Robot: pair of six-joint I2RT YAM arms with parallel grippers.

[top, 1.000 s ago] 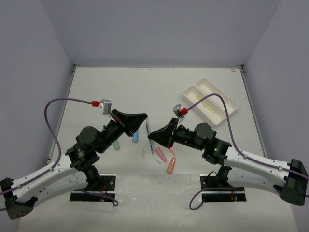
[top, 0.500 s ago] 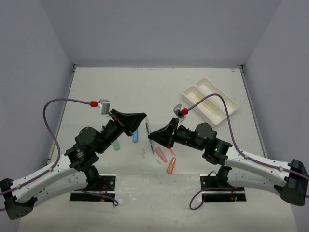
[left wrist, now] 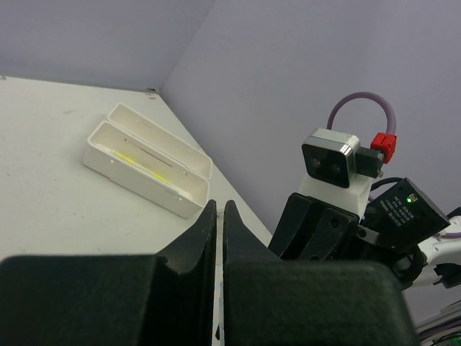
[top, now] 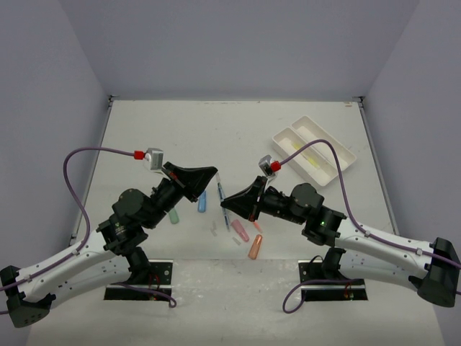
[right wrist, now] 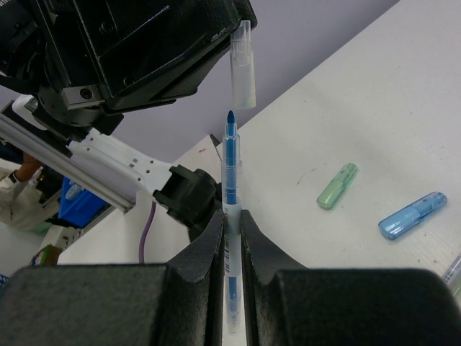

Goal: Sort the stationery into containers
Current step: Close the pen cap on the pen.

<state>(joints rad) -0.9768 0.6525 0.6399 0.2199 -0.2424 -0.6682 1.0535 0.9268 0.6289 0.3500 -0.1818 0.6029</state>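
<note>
While the right gripper (right wrist: 230, 216) is clamped on a thin blue pen (right wrist: 230, 169) with its tip bared, the left gripper (left wrist: 220, 210) stands fully closed, pinching a clear plastic pen cap (right wrist: 243, 66) just off that tip. Both meet above mid-table, left of the white two-compartment plastic tray (left wrist: 144, 184). A yellow pen (left wrist: 137, 158) lies in its nearer compartment. A stubby green piece (right wrist: 338, 186), blue piece (right wrist: 412, 216), pink piece (top: 240, 231) and orange piece (top: 255, 247) lie on the white table (top: 180, 130).
</note>
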